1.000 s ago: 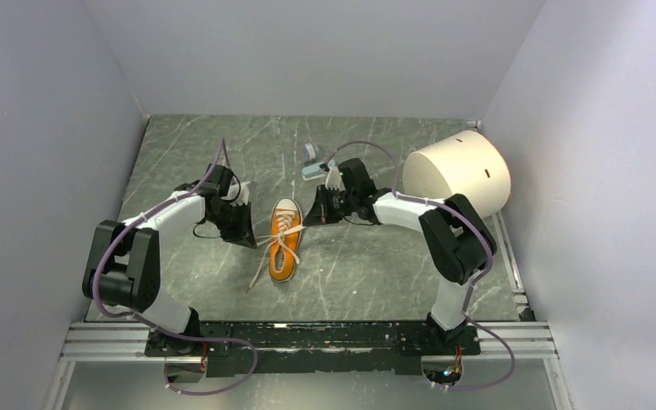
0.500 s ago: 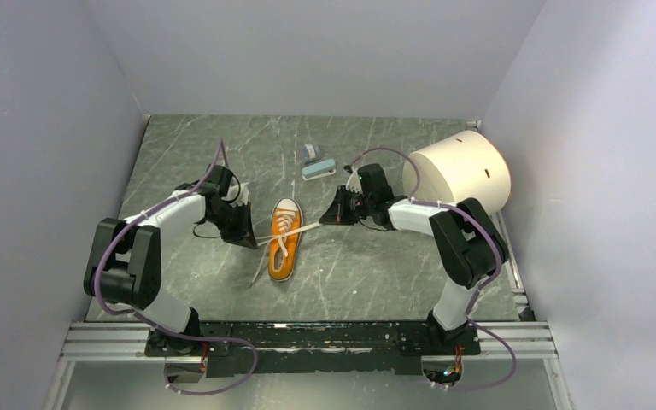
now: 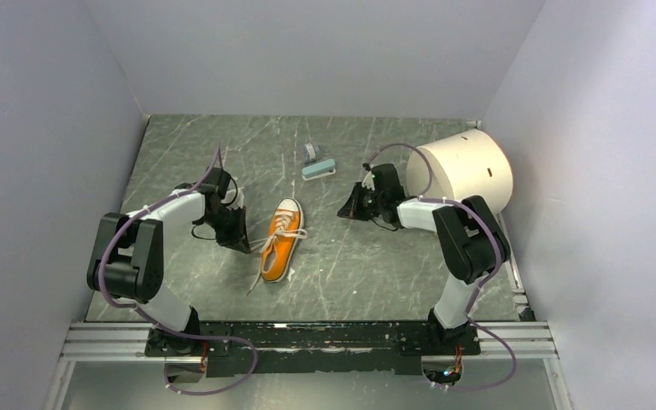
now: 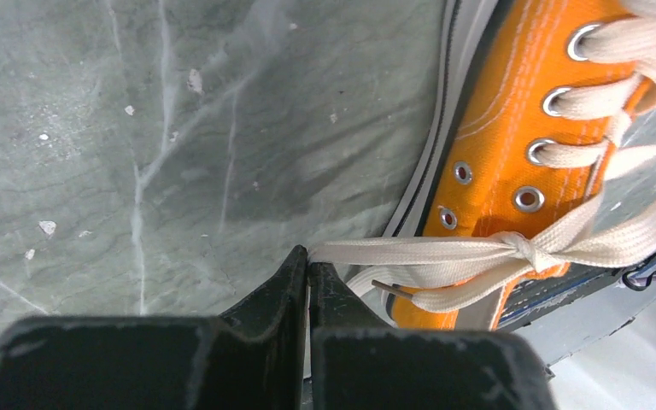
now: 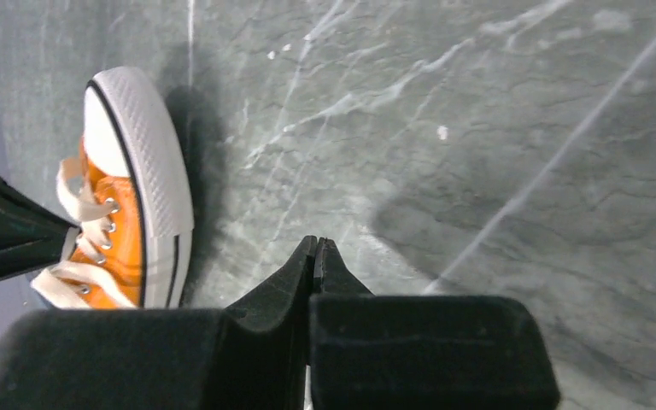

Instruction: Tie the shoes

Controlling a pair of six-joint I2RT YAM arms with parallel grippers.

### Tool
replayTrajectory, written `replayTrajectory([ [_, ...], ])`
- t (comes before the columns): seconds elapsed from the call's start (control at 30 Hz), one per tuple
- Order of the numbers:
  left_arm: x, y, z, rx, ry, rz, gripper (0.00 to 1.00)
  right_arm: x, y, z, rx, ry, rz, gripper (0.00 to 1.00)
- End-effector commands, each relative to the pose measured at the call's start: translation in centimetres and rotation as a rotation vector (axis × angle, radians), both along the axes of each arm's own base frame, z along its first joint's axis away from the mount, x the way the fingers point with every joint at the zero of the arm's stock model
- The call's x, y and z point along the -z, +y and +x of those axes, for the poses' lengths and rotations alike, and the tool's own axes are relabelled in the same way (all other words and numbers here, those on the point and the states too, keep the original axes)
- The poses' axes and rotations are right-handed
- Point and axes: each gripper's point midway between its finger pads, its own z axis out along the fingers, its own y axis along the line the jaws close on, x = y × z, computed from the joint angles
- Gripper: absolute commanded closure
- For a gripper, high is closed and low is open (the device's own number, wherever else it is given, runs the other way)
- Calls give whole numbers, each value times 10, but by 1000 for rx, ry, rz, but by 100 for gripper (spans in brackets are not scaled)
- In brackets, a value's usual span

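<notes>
The orange sneaker (image 3: 278, 243) lies on the table between my arms, its white toe cap pointing away from the bases. My left gripper (image 3: 245, 245) sits just left of the shoe and is shut on a cream-white lace (image 4: 410, 251). That lace runs taut from the jaws to a small knot (image 4: 525, 248) over the eyelets. A second lace end trails toward the bases (image 3: 257, 276). My right gripper (image 3: 345, 213) is right of the shoe, apart from it, shut with nothing between its fingers (image 5: 295, 282). The right wrist view shows the shoe's toe (image 5: 141, 162) at the left.
A large white cylinder (image 3: 461, 175) lies on its side behind the right arm. A small blue-grey block (image 3: 318, 169) and a small round object (image 3: 309, 151) sit behind the shoe. Grey walls enclose the dark marbled table (image 3: 376, 265) on three sides.
My right gripper has moved right, away from the shoe, and the lace stretched to it half a second ago is no longer in it. The shoe's heel has shifted slightly left.
</notes>
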Motion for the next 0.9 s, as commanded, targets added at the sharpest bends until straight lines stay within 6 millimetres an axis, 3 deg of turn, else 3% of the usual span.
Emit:
replayTrajectory([
  [0.0, 7, 16, -6, -14, 41, 80, 95, 13, -17, 10, 38, -22, -69, 100],
  [0.1, 3, 7, -3, 15, 21, 23, 95, 10, -5, 6, -53, -30, -64, 100],
  [0.2, -4, -7, 1, 53, -7, -65, 95, -7, 17, -1, -179, -80, -82, 100],
  [0.4, -13, -14, 5, 61, -32, -107, 93, -34, 51, -32, -359, -125, -186, 99],
  [0.53, -26, 0, 16, 46, -117, -25, 69, -49, 54, -44, -358, -132, -231, 83],
  [0.7, -47, 20, 32, -21, -236, 92, 43, -76, 43, -56, -316, -161, -255, 59],
  [0.73, -52, 25, 33, -36, -255, 114, 27, -82, 40, -59, -313, -171, -257, 56],
  [0.77, -57, 29, 36, -49, -278, 136, 19, -88, 37, -62, -311, -184, -260, 54],
  [0.87, -78, 36, 43, -69, -370, 162, 14, -100, 26, -66, -304, -224, -278, 47],
])
